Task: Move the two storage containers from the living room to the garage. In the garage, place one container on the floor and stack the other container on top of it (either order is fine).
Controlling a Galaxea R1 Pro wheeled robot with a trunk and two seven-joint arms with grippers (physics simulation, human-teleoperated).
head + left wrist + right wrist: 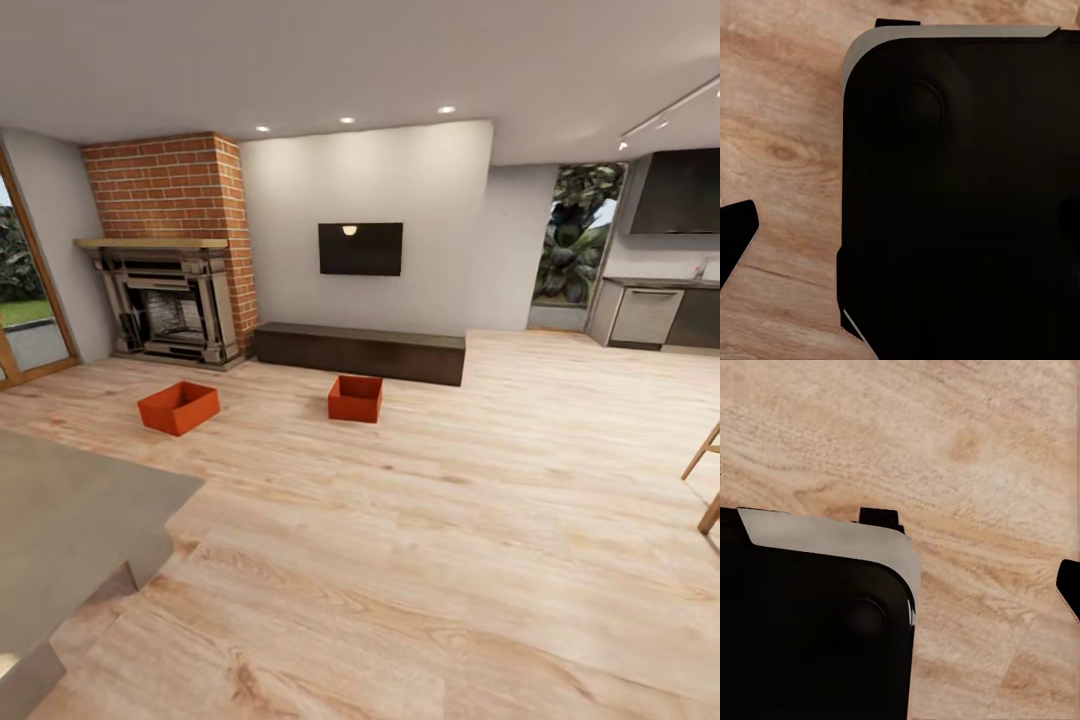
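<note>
Two orange bins, one (179,407) by the fireplace (168,305), the other (355,398) before the dark cabinet (360,352), sat apart on the wood floor (420,520). We couldn't tell how our claws stood.

Bright, even light; soft, slightly blurred renders.

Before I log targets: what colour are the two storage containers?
Orange-red, both the left container and the right container; clearest in the head view.
</note>
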